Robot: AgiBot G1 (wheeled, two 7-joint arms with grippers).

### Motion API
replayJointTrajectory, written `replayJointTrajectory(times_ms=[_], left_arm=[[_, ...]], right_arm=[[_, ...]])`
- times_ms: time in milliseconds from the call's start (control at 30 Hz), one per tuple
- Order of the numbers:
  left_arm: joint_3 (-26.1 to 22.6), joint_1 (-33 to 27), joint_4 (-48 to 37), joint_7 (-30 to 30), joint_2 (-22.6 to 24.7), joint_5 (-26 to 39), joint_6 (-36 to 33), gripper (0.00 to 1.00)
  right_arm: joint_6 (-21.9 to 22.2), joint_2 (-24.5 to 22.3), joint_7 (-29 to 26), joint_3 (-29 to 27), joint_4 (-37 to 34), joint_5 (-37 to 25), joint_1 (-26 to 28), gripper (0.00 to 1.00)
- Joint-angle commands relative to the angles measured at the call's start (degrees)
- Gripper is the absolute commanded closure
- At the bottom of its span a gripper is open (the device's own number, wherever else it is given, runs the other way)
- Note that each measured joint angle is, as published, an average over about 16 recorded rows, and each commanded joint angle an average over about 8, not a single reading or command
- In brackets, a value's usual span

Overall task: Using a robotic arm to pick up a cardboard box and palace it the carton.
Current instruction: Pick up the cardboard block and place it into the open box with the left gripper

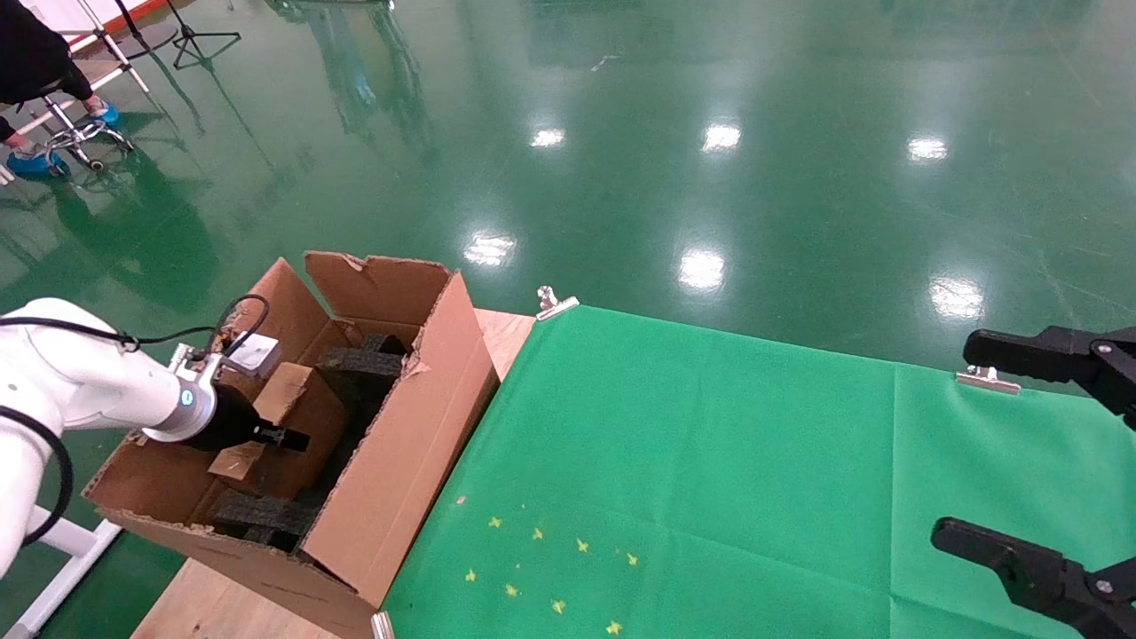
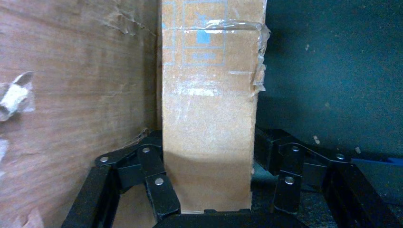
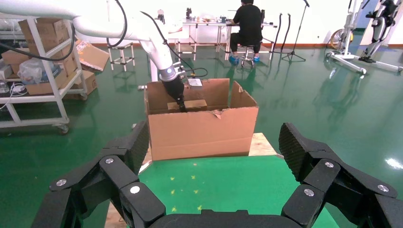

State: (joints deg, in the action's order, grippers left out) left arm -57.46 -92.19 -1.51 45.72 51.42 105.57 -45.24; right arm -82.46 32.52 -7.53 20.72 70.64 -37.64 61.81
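Observation:
The white robotic arm [image 1: 80,382] reaches into the carton [image 1: 399,444] at the table's left end. Its black left gripper [image 1: 284,437] is shut on the cardboard box [image 1: 297,417], which sits tilted among black foam pieces [image 1: 359,364] inside. In the left wrist view the cardboard box [image 2: 209,118], scuffed and with pale tape marks, fills the space between the fingers of the left gripper [image 2: 209,140], with the carton's wall [image 2: 71,95] close beside it. The right wrist view shows the carton [image 3: 199,130] with the box [image 3: 190,104] showing at its rim. My right gripper [image 1: 1003,448] hangs open and empty over the table's right edge.
A green cloth [image 1: 710,461] covers the table, held by metal clips [image 1: 555,303] and marked with small yellow stars [image 1: 541,568]. Bare wood [image 1: 506,333] shows beside the carton. A seated person [image 3: 247,23] and shelving [image 3: 38,71] stand far off on the green floor.

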Motion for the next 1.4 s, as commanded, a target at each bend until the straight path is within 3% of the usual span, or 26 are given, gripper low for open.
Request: replayJointTrajectory(times_ms=[33,867,1133,1400], left_arm=[[-0.10,-0.18,0.00,0.00,-0.01,0.13,-0.05,0.00],[1.33,-5.03,1.61,-0.65,-1.33,-1.94,-2.75,0.00],[5.65,-12.06,5.04,-1.10,-5.18,-8.23,-10.61,0.00],[11.34,-17.08,7.72,0.63,-9.78,-17.05,-24.83,0.00]], right_arm=[[0.00,0.00,0.00,0.00,0.00,0.00,0.00,0.00],[0.00,0.00,0.00,0.00,0.00,0.00,0.00,0.00],[0.00,0.00,0.00,0.00,0.00,0.00,0.00,0.00],[0.00,0.00,0.00,0.00,0.00,0.00,0.00,0.00]])
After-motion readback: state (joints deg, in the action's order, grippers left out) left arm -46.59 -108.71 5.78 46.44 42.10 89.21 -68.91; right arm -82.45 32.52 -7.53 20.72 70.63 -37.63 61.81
